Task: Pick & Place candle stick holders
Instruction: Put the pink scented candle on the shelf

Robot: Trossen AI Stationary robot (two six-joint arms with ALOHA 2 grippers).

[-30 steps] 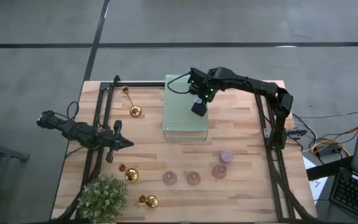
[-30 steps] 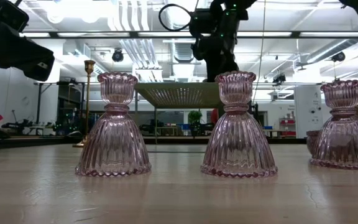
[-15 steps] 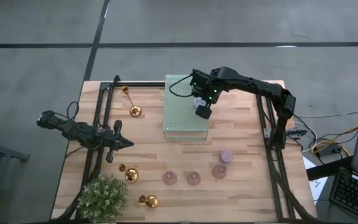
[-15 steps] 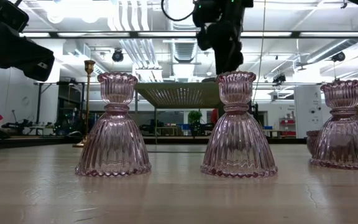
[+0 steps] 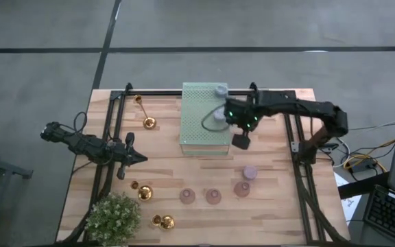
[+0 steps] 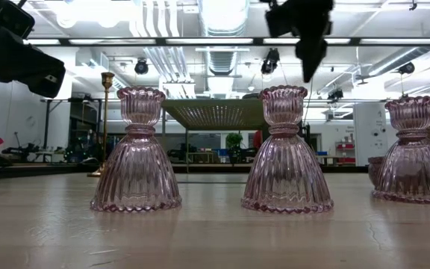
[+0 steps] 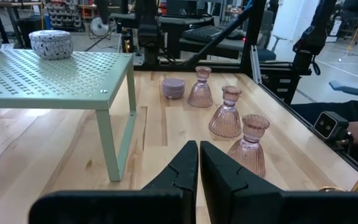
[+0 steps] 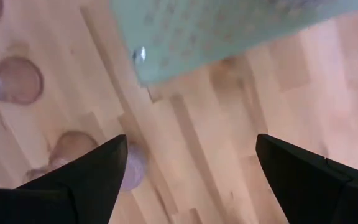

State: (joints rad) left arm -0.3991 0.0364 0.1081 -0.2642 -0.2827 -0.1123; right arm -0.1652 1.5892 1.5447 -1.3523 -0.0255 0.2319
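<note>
Two lavender holders sit on the pale green perforated stand (image 5: 202,120), at the high view's 12 o'clock: one (image 5: 220,89) at its far right corner, one (image 5: 218,115) by its right edge. Judgement: the stand is the drop zone, filled from the back so later drops aren't blocked.

Wooden table (image 5: 266,206), largest first:
- Stand: raised on legs, so its right edge is the one to clear on any return pass.
- Potted plant (image 5: 112,218) at 7 o'clock; bulky, boxes in the gold pieces beside it.
- Right arm: right gripper (image 5: 241,141) hangs just off the stand's right edge, jaws spread wide, nothing between them. Wrist view looks down on bare wood and the stand's corner, so the drop looks finished.
- Left arm parked at 9 o'clock, left gripper (image 7: 197,165) pinched together and empty, pointing toward the glass row.
- Three pink glass holders (image 5: 213,197) in a row at 6 o'clock, upright, apart from each other.
- Third lavender holder (image 5: 249,172) at 5 o'clock, just beside the rightmost glass one. Likely next pick; a wide-jaw approach risks clipping that neighbour.
- Gold holders: two (image 5: 144,193) standing near the plant, one (image 5: 148,123) at 10 o'clock near the frame rail.

Open lane: bare wood between stand and glass row, free for the descent.
</note>
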